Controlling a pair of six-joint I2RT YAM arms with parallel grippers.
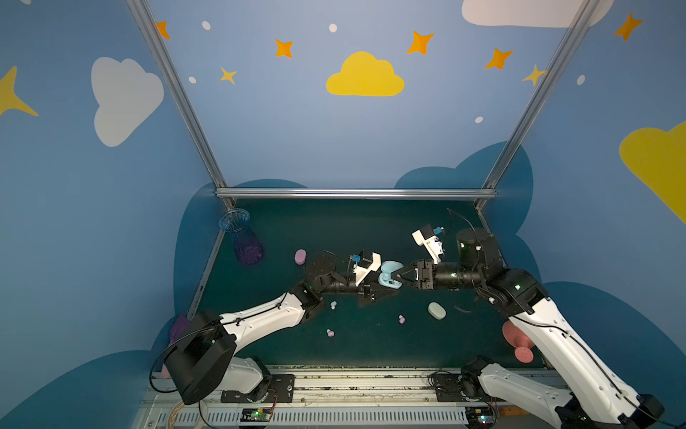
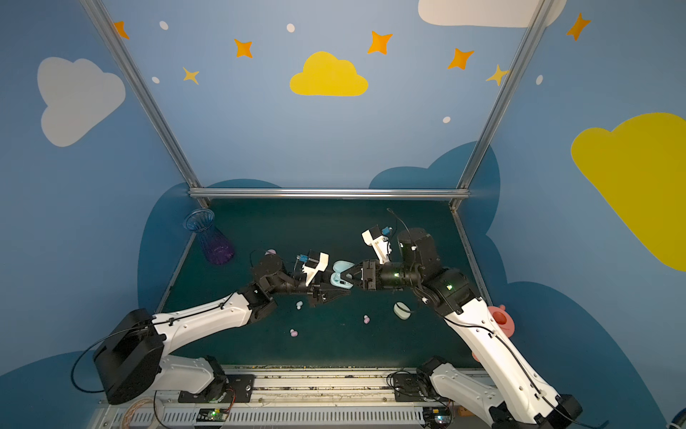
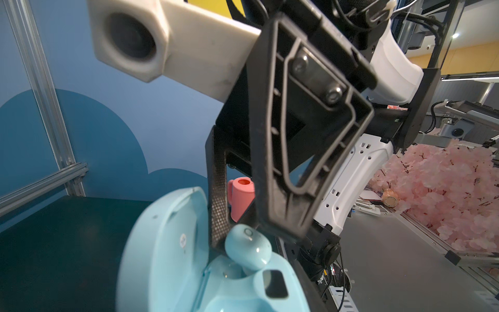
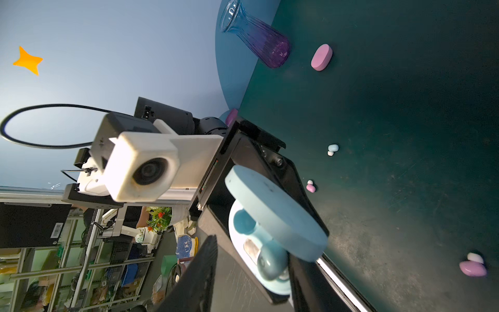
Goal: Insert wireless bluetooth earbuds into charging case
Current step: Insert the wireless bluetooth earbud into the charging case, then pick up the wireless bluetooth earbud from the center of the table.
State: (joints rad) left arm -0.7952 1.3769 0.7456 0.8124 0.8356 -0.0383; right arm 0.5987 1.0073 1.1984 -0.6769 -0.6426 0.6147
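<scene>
top: left pincer (image 1: pixel 388 292) clamps open pale-blue charging case (image 1: pixel 390 275) above desk (image 1: pixel 334 230), right pincer (image 1: pixel 396 277) at it | left wrist: blue earbud (image 3: pixel 247 247) partly in case socket | right wrist: right jaws apart, clear of earbud; pink earbud (image 4: pixel 473 268) loose on desk

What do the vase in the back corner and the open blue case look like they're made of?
The vase looks like glass or clear plastic: see-through, ribbed, glossy, fading to purple at its base. The open blue case looks like smooth moulded plastic, satin finish with soft highlights.
</scene>
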